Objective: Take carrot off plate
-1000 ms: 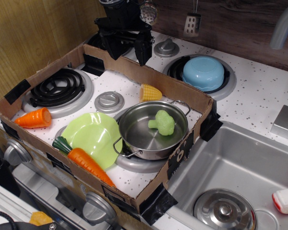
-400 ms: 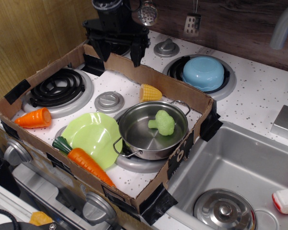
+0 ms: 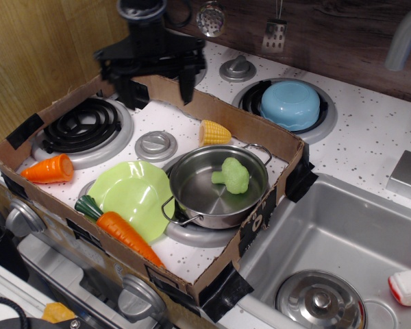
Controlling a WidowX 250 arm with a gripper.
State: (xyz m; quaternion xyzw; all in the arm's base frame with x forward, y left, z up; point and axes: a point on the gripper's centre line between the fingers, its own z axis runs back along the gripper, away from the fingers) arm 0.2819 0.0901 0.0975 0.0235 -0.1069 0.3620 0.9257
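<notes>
The long orange carrot (image 3: pixel 127 236) with a dark green stem lies across the near edge of the lime-green plate (image 3: pixel 132 192), its tip pointing to the front right past the rim. The plate sits at the front of the cardboard tray, left of the steel pot. My black gripper (image 3: pixel 153 86) hangs open and empty above the tray's back wall, well behind the plate and carrot.
A cardboard tray (image 3: pixel 222 116) walls in the stove. A steel pot (image 3: pixel 216 188) holds green broccoli (image 3: pixel 232 175). A stubby carrot piece (image 3: pixel 48 168) lies at the left, corn (image 3: pixel 214 132) at the back. A blue bowl (image 3: pixel 290 104) sits on the back burner. The sink (image 3: pixel 342 247) is to the right.
My gripper has moved to the left and a little toward the front, over the tray's back wall. Nothing else has moved.
</notes>
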